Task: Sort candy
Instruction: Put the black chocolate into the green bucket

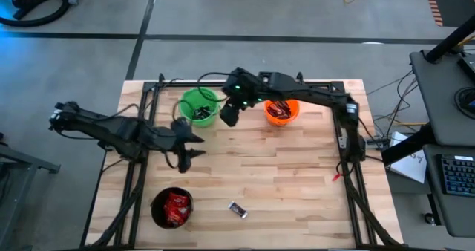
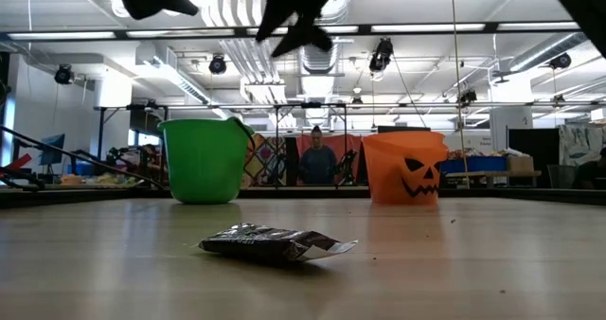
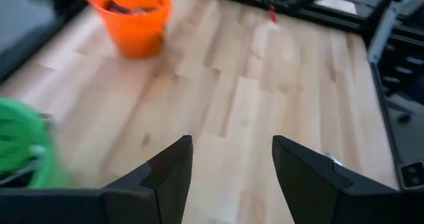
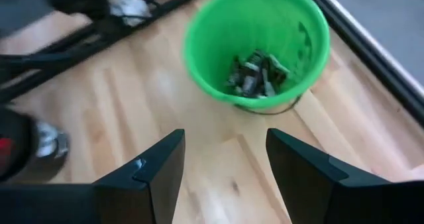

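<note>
Sorting stands close to complete, judged from how the candy is distributed. Working from left to right across the high view:

Black bucket point(image 1: 171, 208) — at the near left of the worktop point(image 1: 297, 177), it holds bright red packets point(image 1: 177, 205). Green bucket point(image 1: 198, 106) — at the far edge, left of centre, it holds small black-silver bars point(image 4: 255, 73), visible in the right wrist view as a loose heap on the bucket floor. Orange bucket point(image 1: 281, 111) — just to the right of the green one, it holds dark brown-red bars point(image 1: 278, 110).

One piece remains unsorted: a single black-silver bar point(image 1: 237, 209) lies flat on the bare boards near the front edge, to the right of the black bucket and apart from it. The low view shows it lying level, wrapper ends flared. By its colouring it belongs with the contents of the green bucket, which is a judgement only.

Left claw point(image 1: 191, 142) — it hovers over the worktop between the green and black buckets, fingers spread, nothing between them. The loose bar lies nearer the front edge and to its right, well apart from it.

Right claw point(image 1: 228, 113) — it hangs between the green and orange buckets, just beside the green rim, fingers parted and empty; its wrist view looks down at the green bucket. The loose bar lies well apart from it, toward the front of the worktop.
</note>
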Action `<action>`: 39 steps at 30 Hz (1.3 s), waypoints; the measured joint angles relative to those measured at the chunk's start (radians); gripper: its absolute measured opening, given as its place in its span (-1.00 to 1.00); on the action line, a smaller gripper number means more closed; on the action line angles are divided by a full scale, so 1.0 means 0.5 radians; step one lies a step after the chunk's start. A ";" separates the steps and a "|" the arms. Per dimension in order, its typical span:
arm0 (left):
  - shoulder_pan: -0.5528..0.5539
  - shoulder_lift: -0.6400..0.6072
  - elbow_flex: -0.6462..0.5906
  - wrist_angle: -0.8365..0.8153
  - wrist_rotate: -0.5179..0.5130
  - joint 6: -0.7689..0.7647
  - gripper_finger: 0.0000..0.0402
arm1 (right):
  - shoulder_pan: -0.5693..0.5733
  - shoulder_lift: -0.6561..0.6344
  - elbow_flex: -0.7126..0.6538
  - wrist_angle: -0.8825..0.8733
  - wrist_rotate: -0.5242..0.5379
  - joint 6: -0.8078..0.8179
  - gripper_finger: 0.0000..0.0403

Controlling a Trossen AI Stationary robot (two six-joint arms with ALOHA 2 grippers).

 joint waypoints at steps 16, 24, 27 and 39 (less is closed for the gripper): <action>-0.175 0.674 0.040 0.421 0.337 0.005 -0.05 | 0.454 -0.674 -0.245 -0.190 0.264 0.009 0.02; -0.286 0.942 0.042 0.697 0.339 0.056 -0.05 | 0.625 -0.904 -0.485 -0.211 0.331 0.137 0.02; -0.314 1.051 0.085 0.796 0.341 0.067 -0.05 | 0.699 -0.994 -0.598 -0.207 0.396 0.208 0.02; -0.400 1.507 0.349 0.729 0.349 0.172 -0.05 | 0.960 -1.316 -0.982 -0.192 0.586 0.491 0.02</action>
